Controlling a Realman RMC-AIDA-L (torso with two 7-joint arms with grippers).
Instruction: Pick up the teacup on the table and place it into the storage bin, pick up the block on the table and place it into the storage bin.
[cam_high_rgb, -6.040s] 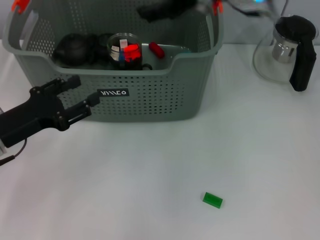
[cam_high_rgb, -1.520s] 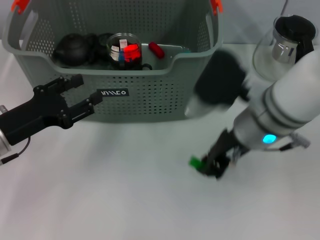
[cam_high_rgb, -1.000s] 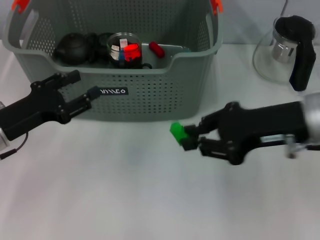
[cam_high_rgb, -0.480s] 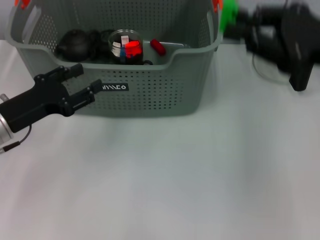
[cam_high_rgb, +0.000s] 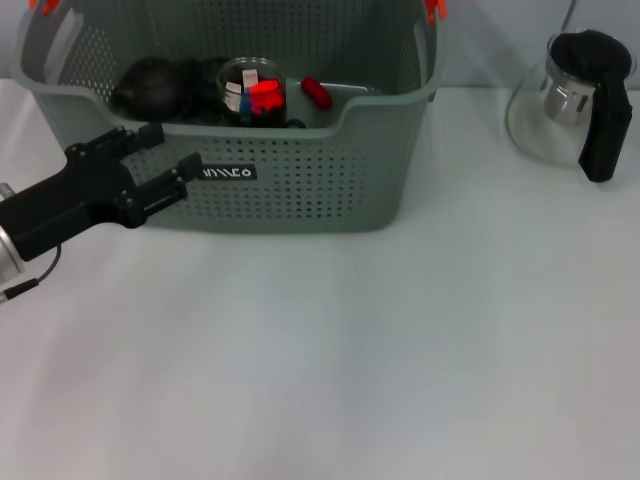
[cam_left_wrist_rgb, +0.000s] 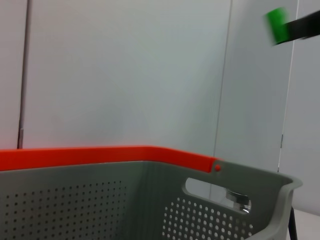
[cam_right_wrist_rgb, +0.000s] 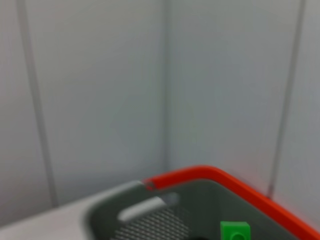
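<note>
Left hand (cam_high_rgb: 165, 165) open beside storage bin's (cam_high_rgb: 400, 150) black label (cam_high_rgb: 227, 173).

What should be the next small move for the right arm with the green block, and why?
Probably lower the block a little toward the bin's inside, then release. The right wrist view shows the green block over the storage bin near its orange-edged rim; the left wrist view shows it high above the rim. The left gripper waits at the bin's front wall.
</note>
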